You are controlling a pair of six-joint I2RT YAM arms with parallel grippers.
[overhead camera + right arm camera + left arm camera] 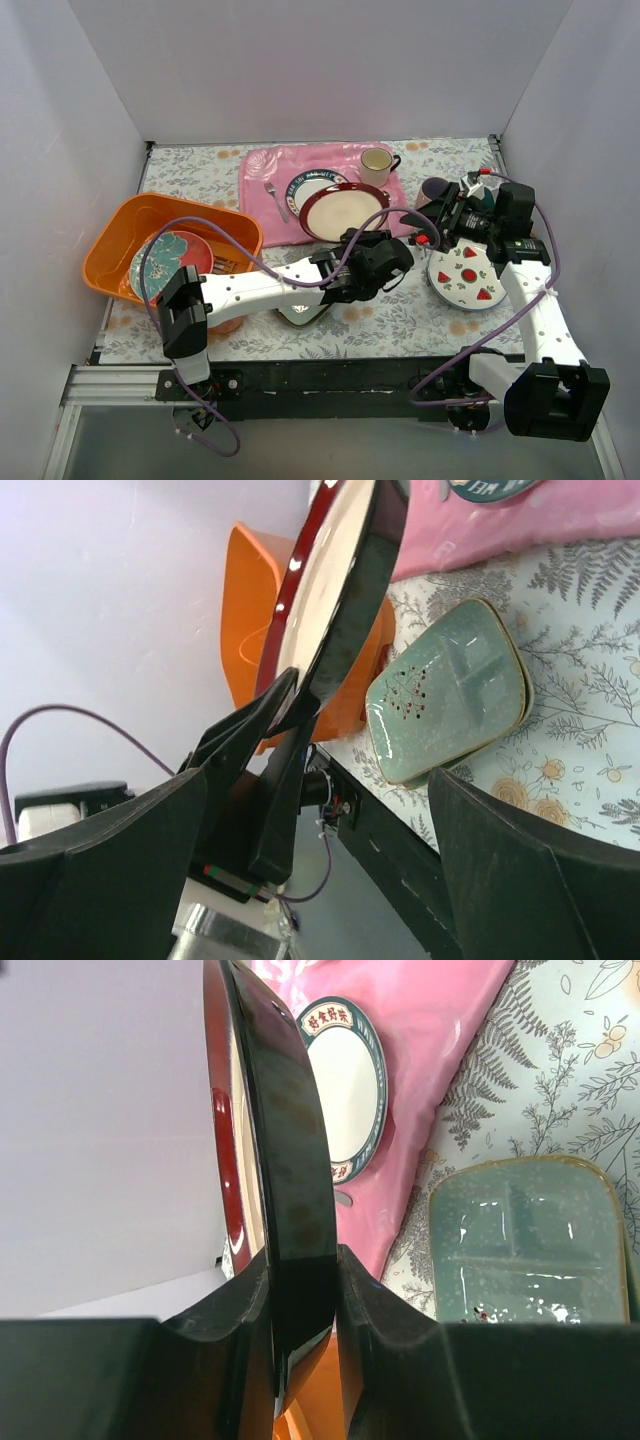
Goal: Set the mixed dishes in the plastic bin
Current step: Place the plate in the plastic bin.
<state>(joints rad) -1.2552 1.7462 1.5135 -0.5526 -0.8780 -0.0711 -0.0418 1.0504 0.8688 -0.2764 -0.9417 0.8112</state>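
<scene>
My left gripper (350, 250) is shut on the near rim of the maroon-rimmed cream plate (345, 212), which is lifted and tilted over the pink mat's front edge. In the left wrist view the plate (285, 1150) stands edge-on between the fingers (380, 1310). My right gripper (432, 226) stands wide open just right of that plate, holding nothing. From the right wrist view I see the plate (325, 590) and the left gripper's fingers (270, 740) clamped on it. The orange plastic bin (112, 245) at the left holds the red plate with the teal flower (168, 262). The strawberry plate (467, 277) lies under my right arm. The pale green tray (530, 1240) lies below the left arm.
A pink cloth mat (290, 200) at the back carries a blue-rimmed white plate (308, 184), a fork (273, 195) and a cream mug (377, 160). White walls close in the table on three sides. The black front rail (330, 375) runs along the near edge.
</scene>
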